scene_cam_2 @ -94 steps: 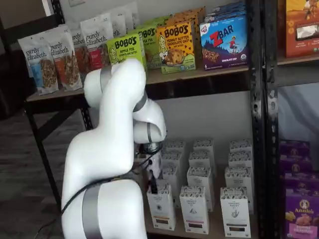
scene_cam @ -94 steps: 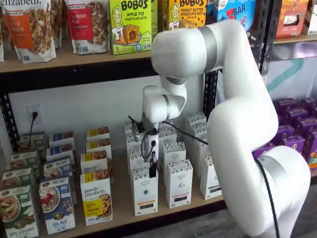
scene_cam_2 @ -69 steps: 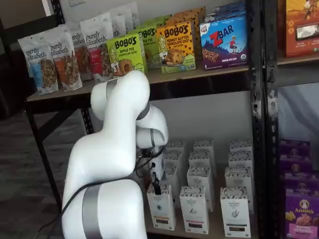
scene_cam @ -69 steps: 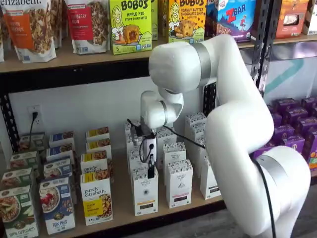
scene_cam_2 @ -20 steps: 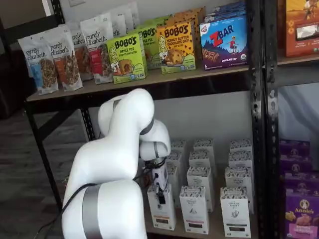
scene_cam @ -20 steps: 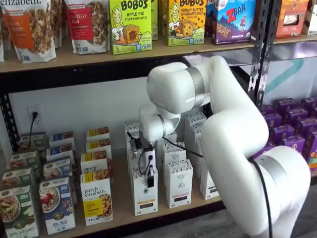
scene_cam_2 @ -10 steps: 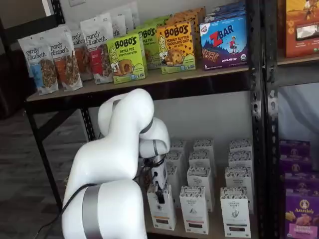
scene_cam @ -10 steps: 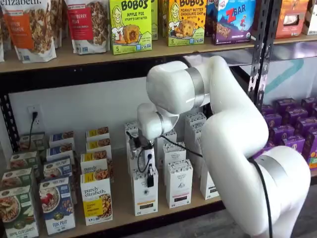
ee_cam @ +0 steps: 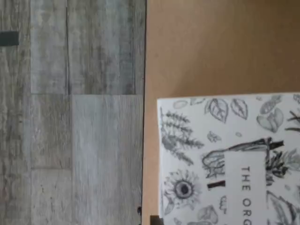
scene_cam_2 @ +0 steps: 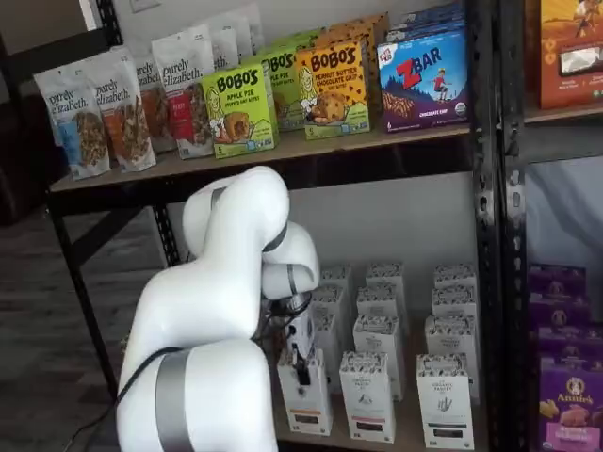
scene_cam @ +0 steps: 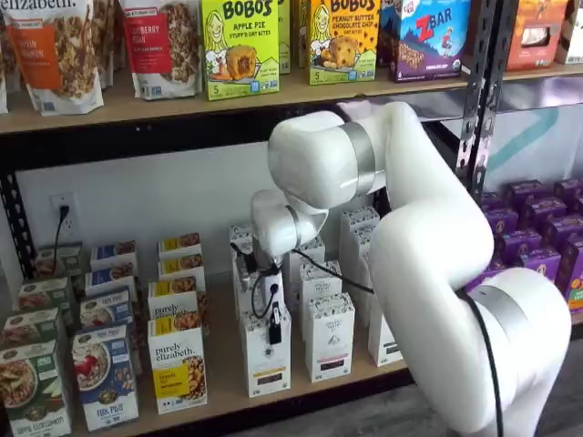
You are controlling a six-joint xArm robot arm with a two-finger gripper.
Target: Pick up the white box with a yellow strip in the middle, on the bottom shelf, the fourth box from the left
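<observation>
The white arm (scene_cam: pixel 428 228) folds down from its elbow, wrist pointing straight down over the front-row white box (scene_cam: pixel 267 357), which stands at the front edge of the bottom shelf. The claw (scene_cam: pixel 274 330) hangs against the box's top; whether it is spread or pinching, I cannot tell from side-on.

Hidden, cropped and unreadable parts

The white box (ee_cam: pixel 229 159) is being cut off by the wrist view's edges, so its lettering is breaking off at "THE ORG". In both shelf views the gripper (scene_cam: pixel 273 330) is being seen as one dark shape against the box top, so no gap can be made out. Rear cartons are being hidden by the arm (scene_cam_2: pixel 221 311).
</observation>
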